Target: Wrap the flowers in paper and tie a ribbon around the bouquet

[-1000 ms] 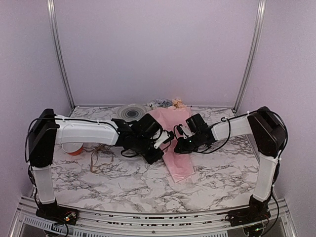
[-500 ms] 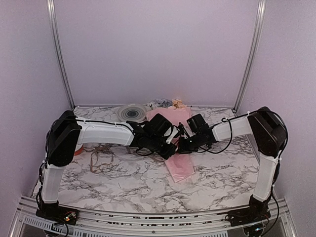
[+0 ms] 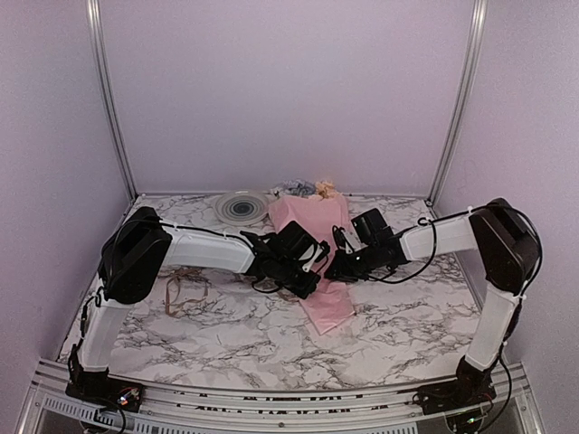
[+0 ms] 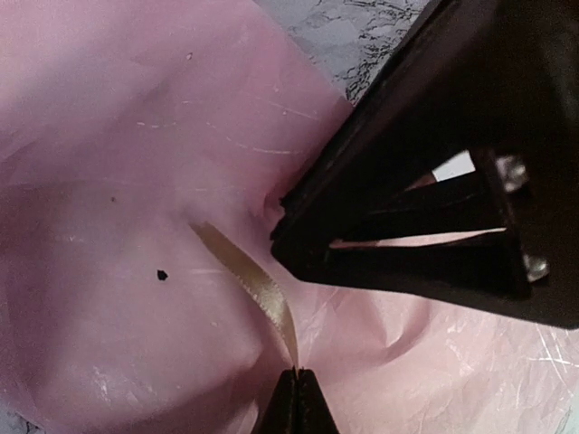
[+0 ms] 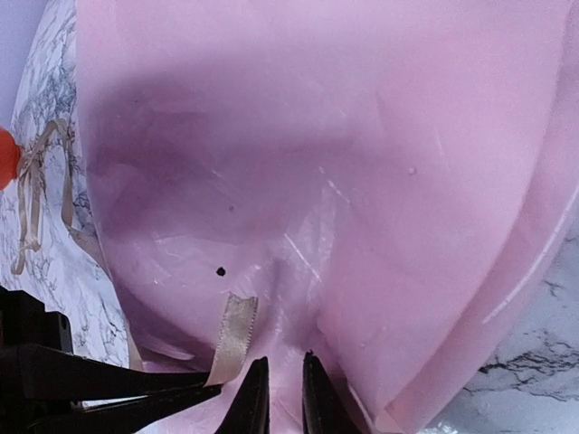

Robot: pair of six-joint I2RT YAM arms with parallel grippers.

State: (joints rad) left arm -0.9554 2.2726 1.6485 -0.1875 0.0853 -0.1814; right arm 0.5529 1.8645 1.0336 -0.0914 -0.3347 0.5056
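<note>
The cone-shaped light-pink paper bundle (image 5: 362,136) looks thin and smooth with a faint sheen, marked by fine creases and puckers, while the narrow tan ribbon (image 4: 258,285) lying on it has a satiny, softly glossy face. The right gripper (image 5: 284,362) looks like matt black hard plastic, the white arm shells (image 3: 204,249) like smooth moulded plastic, and the grey-veined white marble-look tabletop (image 3: 407,316) like a polished, lightly reflective surface.
</note>
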